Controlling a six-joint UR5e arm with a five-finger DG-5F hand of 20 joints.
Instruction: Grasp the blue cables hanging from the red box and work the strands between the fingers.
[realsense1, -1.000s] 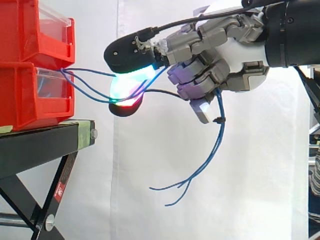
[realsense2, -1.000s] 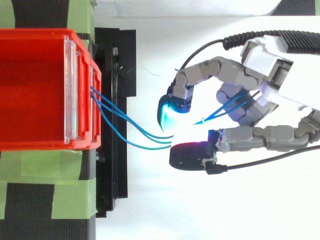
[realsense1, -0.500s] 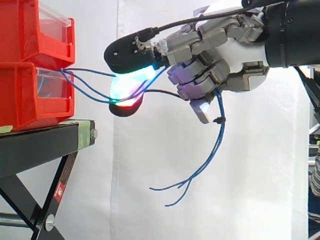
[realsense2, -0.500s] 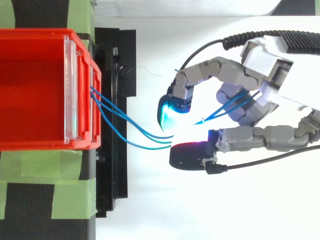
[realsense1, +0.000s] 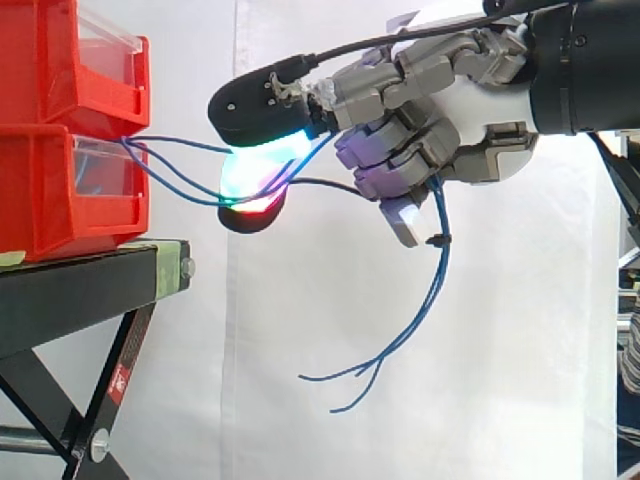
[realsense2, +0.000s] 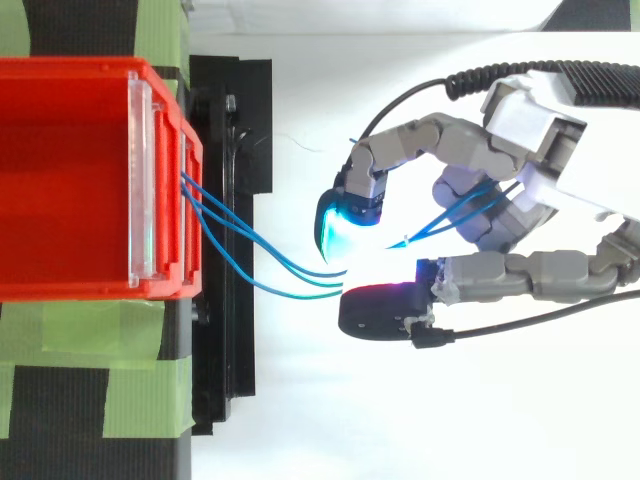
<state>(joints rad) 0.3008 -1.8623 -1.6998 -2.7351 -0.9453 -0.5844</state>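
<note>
- Two stacked red plastic bins, the upper (realsense1: 70, 60) set on the lower (realsense1: 60, 190), stand at the far left of the side view, each with a clear plastic panel across its front.
- They rest on a black metal stand (realsense1: 80, 290) with crossed legs. From above, strips of green tape (realsense2: 100, 370) lie across the stand's top beside the bins.
- Thin blue cables (realsense1: 439, 268) leave the front of the lower bin, just under the upper one. They sag in loose curves to the right, across the open gap between bins and robot.
- In the top view the strands fan out from the bin's front edge and draw together as they reach the glowing fingertips (realsense2: 345, 225).
- The grey-and-white robot hand (realsense1: 470, 130) reaches in from the right and hangs in the air, well apart from the bins. Its fingers are curled and grip the blue cables.
- Two black-backed pads, one glowing cyan and green, the other red, pinch the strands at the hand's left end. The other fingers fold over the cables nearer the palm.
- Below the hand the cables drop free in a long curve down and to the left. A small black tie (realsense1: 437, 240) sits on them just under the fingers, and their loose ends splay apart at the bottom.
- A white curtain (realsense1: 300, 420) hangs behind the whole scene.
</note>
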